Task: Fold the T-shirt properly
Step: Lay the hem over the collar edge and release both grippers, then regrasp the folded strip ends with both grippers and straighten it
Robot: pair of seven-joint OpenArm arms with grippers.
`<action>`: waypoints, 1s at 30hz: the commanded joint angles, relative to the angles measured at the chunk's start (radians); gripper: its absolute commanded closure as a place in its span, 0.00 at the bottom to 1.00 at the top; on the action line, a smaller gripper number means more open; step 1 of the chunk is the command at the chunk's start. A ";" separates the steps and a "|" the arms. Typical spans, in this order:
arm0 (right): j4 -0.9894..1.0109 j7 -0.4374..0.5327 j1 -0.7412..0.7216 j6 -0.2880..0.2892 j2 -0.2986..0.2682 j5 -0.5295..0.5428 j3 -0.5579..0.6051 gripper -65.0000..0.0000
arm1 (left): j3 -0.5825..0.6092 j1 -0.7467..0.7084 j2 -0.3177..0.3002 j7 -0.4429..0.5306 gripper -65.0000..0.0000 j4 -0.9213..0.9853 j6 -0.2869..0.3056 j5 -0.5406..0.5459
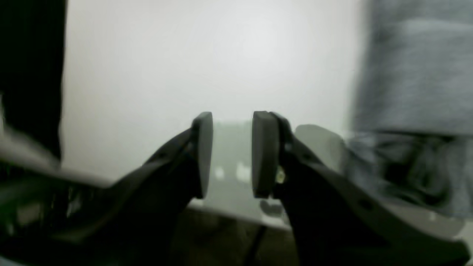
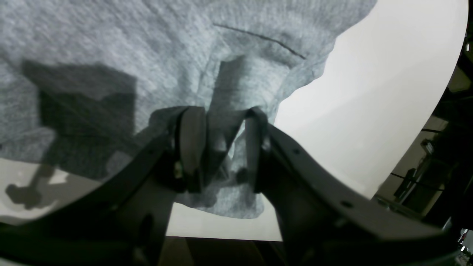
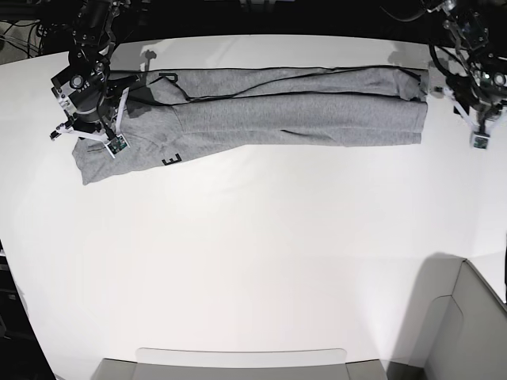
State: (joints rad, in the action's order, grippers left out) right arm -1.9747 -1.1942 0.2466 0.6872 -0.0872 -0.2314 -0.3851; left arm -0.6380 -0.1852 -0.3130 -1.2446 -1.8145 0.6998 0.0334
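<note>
White tabletop [image 3: 253,261] bears the lengthwise-folded heather-grey cotton T-shirt [image 3: 301,107]; left gripper [image 1: 232,153] and right gripper [image 2: 220,147] stand released, so regrasping the ends for a crosswise fold seems next.

The T-shirt [image 3: 293,107] is heather-grey and lies folded lengthwise into a long, narrow band across the far part of the white table [image 3: 261,261]. One long fold line runs along its middle, so the band shows as two stacked strips. At the base view's left end the cloth widens and spills nearer, a loose flap lying flat with a rumpled corner. Black block lettering peeks out at the fold's edge there; only a letter or so is readable, perhaps an "E". A dark edge, likely the neckline, traces the band's far side. The other end is squared off.
</note>
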 commanded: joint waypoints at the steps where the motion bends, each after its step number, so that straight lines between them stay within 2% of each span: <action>1: -0.016 0.001 -0.010 0.011 -0.009 -0.001 -0.002 0.71 | -0.019 0.037 -0.012 -0.027 0.64 -0.017 -0.002 0.007; 3: -0.016 0.001 -0.020 0.011 -0.009 -0.001 -0.001 0.71 | -0.039 0.079 -0.005 -0.094 0.59 -0.017 -0.002 0.012; 6: -0.016 0.001 -0.025 0.011 -0.007 -0.001 -0.001 0.71 | -0.038 0.112 0.031 -0.152 0.57 -0.020 -0.002 0.013; 12: -0.016 0.001 -0.025 0.011 -0.007 -0.001 -0.001 0.71 | 0.100 0.126 0.108 -0.152 0.57 -0.020 -0.002 0.012; 15: -0.016 0.001 -0.025 0.011 -0.007 -0.001 -0.001 0.71 | 0.100 0.125 0.162 -0.152 0.57 -0.023 -0.002 0.013; 20: 0.016 0.001 -0.025 0.011 -0.010 -0.004 -0.001 0.71 | 0.100 0.125 0.208 -0.152 0.57 -0.023 -0.002 0.013; 26: 0.062 0.001 -0.033 0.011 -0.015 -0.004 -0.001 0.71 | 0.097 0.128 0.208 -0.152 0.57 -0.015 -0.002 0.009; 30: 0.074 0.001 -0.042 0.011 -0.015 -0.004 -0.001 0.71 | 0.048 0.132 0.194 -0.152 0.57 -0.011 -0.002 0.007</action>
State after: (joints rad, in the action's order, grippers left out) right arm -1.8828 -1.1973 0.2192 0.6872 -0.0937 -0.2321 -0.3851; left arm -0.5884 -0.0650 -0.1093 -1.4025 -1.8126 0.7002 0.0437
